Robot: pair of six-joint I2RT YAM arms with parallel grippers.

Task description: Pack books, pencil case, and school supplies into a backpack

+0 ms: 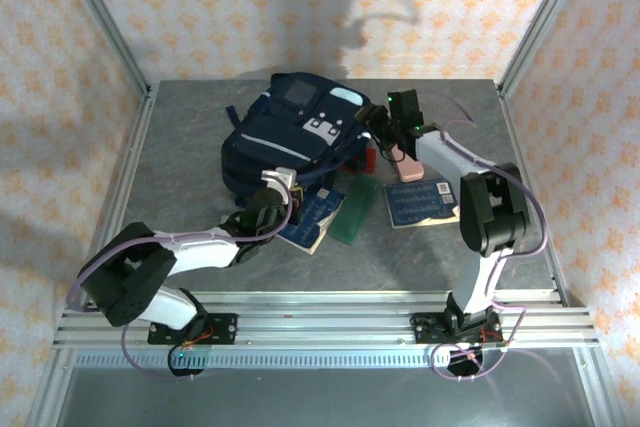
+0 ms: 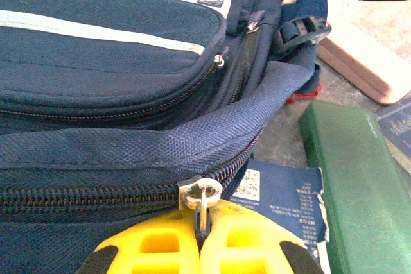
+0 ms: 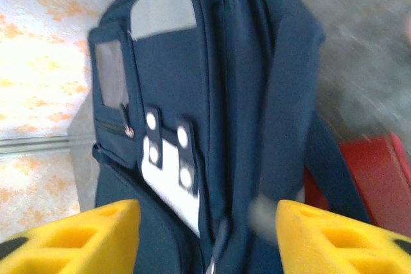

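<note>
While your left gripper is pinched shut on the metal zipper pull of the backpack, the main zipper in front of it reads as closed teeth running off to the left of the wrist view. You have the pull caught right between the two yellow fingers, low on the near side of the bag.

Your right gripper hangs over the far right part of the backpack with its fingers spread wide and nothing between them. That wrist view is blurred, so you cannot judge how close it is to the fabric.

The backpack lies flat toward the back of the table, front patches facing up.

Everything else you need to pack is out on the table. One book lies against the bag's near edge, just beside your left gripper. The second book lies further right, close to the right arm. The slim green rectangle lies between the two books. The pink pencil case rests just beyond the second book, partly under the right arm. The small red item sits against the backpack's right side, with a strap crossing it.
</note>
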